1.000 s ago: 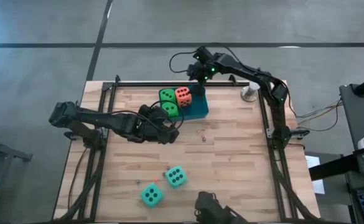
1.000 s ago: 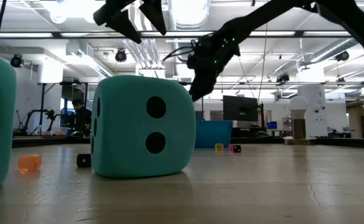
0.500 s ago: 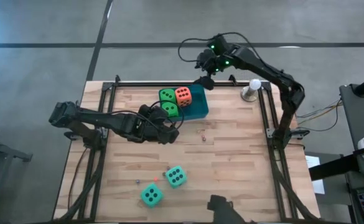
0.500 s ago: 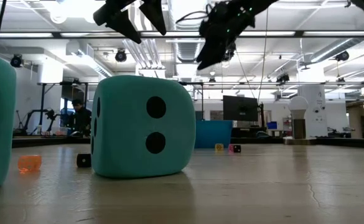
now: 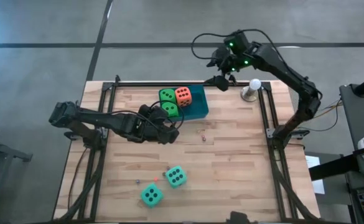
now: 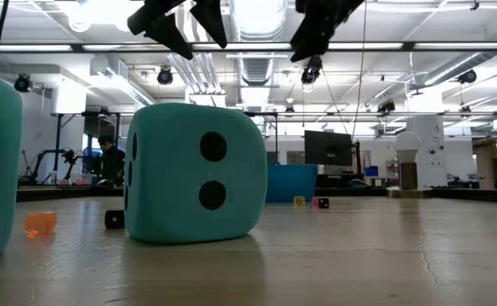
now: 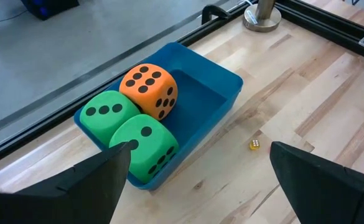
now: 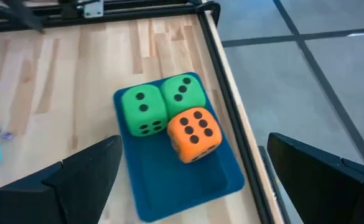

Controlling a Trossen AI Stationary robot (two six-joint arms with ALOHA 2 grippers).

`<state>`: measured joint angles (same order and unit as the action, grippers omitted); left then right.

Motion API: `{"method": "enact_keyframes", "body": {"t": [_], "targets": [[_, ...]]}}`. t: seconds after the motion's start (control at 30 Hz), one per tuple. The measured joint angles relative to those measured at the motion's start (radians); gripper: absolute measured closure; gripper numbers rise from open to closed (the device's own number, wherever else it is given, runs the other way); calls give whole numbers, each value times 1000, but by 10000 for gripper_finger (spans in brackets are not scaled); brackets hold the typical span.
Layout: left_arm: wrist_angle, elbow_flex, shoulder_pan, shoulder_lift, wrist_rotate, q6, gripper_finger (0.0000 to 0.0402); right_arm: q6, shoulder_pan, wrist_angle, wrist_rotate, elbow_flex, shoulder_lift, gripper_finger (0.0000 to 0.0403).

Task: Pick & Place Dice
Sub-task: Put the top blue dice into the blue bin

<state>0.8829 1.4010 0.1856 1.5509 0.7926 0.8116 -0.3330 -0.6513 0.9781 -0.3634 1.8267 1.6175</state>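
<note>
Table (image 5: 231, 162): light wood planks inside a dark frame; it carries the tray, the loose dice and a few tiny bits scattered mid-table.
Blue tray (image 5: 199, 107): sits near the far edge of the table, left of centre; three dice fill its left part, and the right part of its floor is bare.
Done: two green dice (image 5: 167, 95) (image 5: 170, 109) and the orange-red die (image 5: 183, 96) are in the tray, packed against one another.
Left: two teal dice (image 5: 176, 177) (image 5: 151, 195) lie on the table near its front edge, close together, well apart from the tray and from both hands.
Progress: judging by the count, three of five are placed, so a little over half of the job is done.
Left arm: reaches across, well above the table, from the left side; left hand (image 5: 167, 132) hovers just in front of the tray, fingers spread wide, holding nothing.
Right arm: raised and folded back over the far right corner; right hand (image 5: 219, 81) hangs just beyond the tray's right end, near the small white ball on its stand (image 5: 254, 84), fingers wide apart and empty.
Next need: probably one hand has to travel to the front of the table for a teal die.
</note>
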Motion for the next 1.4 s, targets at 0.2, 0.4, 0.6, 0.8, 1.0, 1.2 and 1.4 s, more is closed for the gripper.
{"method": "enact_keyframes", "body": {"t": [0.2,0.4,0.6,0.8,1.0,1.2,1.4], "targets": [[0,0,0,0,0,0,11,5,22,63,-1,-8,-72,3],[0,0,0,0,0,0,15,20,35,96,-1,-30,-131,3],[0,0,0,0,0,0,13,54,69,96,-4,-109,-197,3],[0,0,0,0,0,0,13,72,136,92,-3,-225,-275,3],[0,0,0,0,0,0,16,72,250,83,-3,-336,-369,3],[0,0,0,0,0,0,12,100,393,79,-4,-416,-454,3],[0,0,0,0,0,0,15,154,513,0,-1,-474,-519,3]]}}
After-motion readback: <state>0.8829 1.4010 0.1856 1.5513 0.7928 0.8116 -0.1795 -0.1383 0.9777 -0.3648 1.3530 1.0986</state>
